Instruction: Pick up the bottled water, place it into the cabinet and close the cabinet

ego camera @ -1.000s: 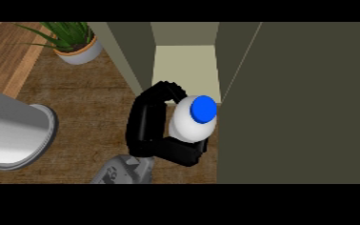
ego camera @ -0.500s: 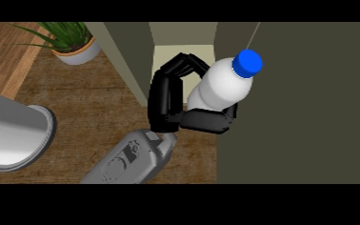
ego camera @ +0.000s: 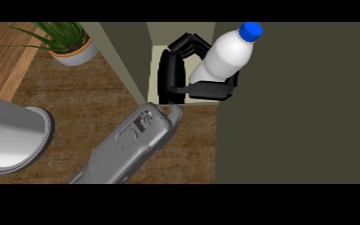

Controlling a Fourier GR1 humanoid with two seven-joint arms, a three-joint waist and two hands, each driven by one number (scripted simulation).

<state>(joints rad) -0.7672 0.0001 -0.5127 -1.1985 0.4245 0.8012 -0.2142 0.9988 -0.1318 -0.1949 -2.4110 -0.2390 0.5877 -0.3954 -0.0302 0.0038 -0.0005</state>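
The water bottle [ego camera: 221, 59] is white with a blue cap [ego camera: 249, 30] and tilts so the cap points up and to the right. My left hand [ego camera: 172, 74] is shut on it from the left, with fingers curled over its far side and the thumb under its near side. Hand and bottle sit in the opening of the olive cabinet [ego camera: 281, 124], above its pale inner floor [ego camera: 157, 83]. The bottle's base is hidden behind the hand. My grey forearm [ego camera: 130, 143] comes in from the lower left. My right hand does not show.
A potted green plant [ego camera: 67, 43] stands at the back left on the wooden counter [ego camera: 77, 95]. A large round grey metal vessel [ego camera: 17, 138] fills the left edge. The cabinet's left wall [ego camera: 126, 59] stands between the plant and my hand.
My left hand has carried the bottle up and farther into the cabinet opening. The bottle has tipped from cap-toward-me to leaning with its cap to the upper right.
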